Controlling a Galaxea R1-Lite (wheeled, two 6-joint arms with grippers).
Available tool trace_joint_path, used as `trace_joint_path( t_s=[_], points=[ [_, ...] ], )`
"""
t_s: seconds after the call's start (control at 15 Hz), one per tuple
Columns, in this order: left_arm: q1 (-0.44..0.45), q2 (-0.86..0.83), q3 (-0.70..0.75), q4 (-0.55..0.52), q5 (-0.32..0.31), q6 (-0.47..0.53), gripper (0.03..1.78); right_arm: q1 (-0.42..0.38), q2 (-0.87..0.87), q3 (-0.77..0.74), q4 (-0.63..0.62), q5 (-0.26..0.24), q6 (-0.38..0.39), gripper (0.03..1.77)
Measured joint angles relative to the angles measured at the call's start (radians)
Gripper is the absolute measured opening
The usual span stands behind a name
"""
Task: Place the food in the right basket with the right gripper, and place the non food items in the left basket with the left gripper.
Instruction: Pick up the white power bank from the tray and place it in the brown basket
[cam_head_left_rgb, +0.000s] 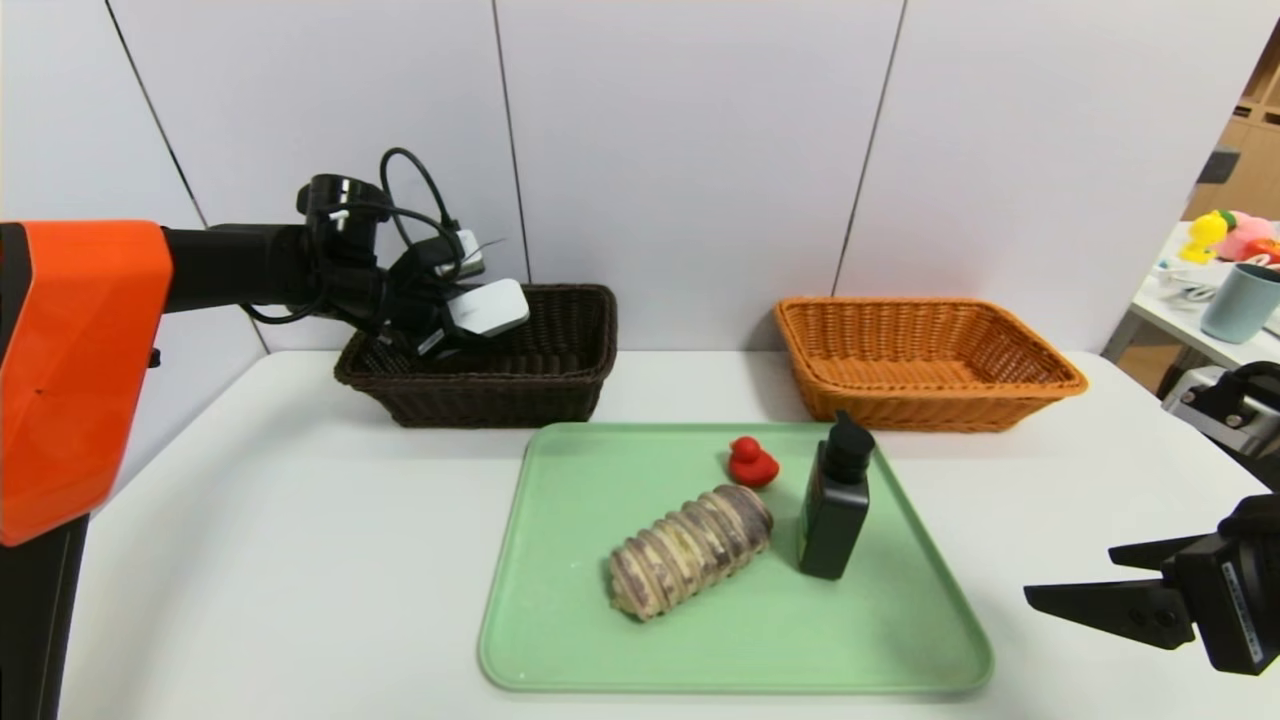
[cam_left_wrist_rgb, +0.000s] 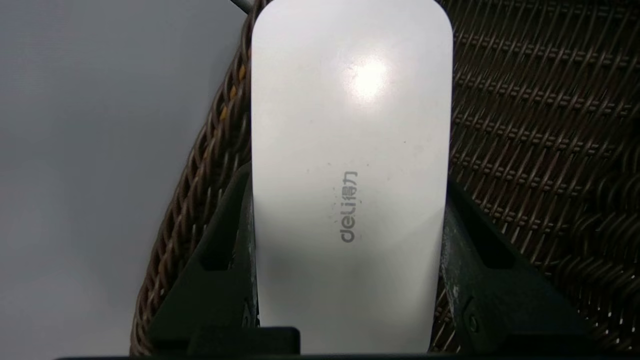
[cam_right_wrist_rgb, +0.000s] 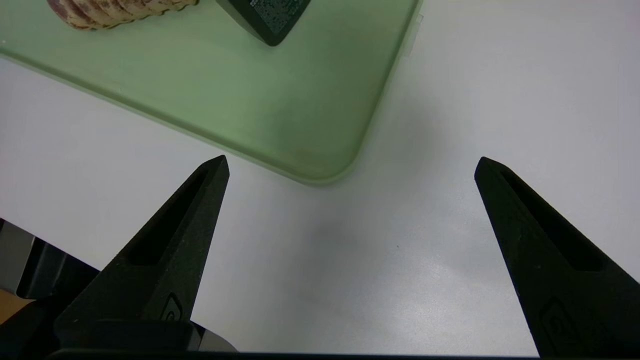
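Over the dark basket (cam_head_left_rgb: 490, 392), the left gripper (cam_left_wrist_rgb: 348, 220) gripped the white Deli box (cam_left_wrist_rgb: 350, 125); placing it was the step in hand. Next called for lowering and releasing it. The right gripper (cam_right_wrist_rgb: 352, 167) waited open beside the tray (cam_head_left_rgb: 740, 676).

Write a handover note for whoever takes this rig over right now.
Left gripper: closed on the white deli box, over the dark basket.
Right gripper: open, holding nothing, over the table beside the tray.
Green tray: ridged food roll, red duck, black bottle.
Done: box brought to the dark basket, not released. Orange basket is empty.
Left: release box; duck and bottle to dark basket; roll to orange.
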Motion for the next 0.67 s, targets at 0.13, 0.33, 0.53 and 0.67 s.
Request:
trace_joint_path(
  t_s=[0.13,0.33,0.53,0.67],
  points=[
    [0.000,0.009,-0.001,0.011,0.000,0.000,1.01,0.000,0.005,-0.003,-0.001,0.002,0.000,1.70],
    [0.000,0.014,-0.001,0.011,0.000,0.000,1.08,0.000,0.008,-0.002,-0.016,0.001,0.000,1.70],
    [-0.001,0.017,-0.001,0.016,0.000,-0.003,1.29,-0.001,0.008,0.002,-0.017,0.001,0.000,1.70],
    [-0.001,0.016,-0.011,0.024,0.000,-0.025,1.38,-0.001,0.008,0.002,-0.020,0.001,0.002,1.70]
  ],
)
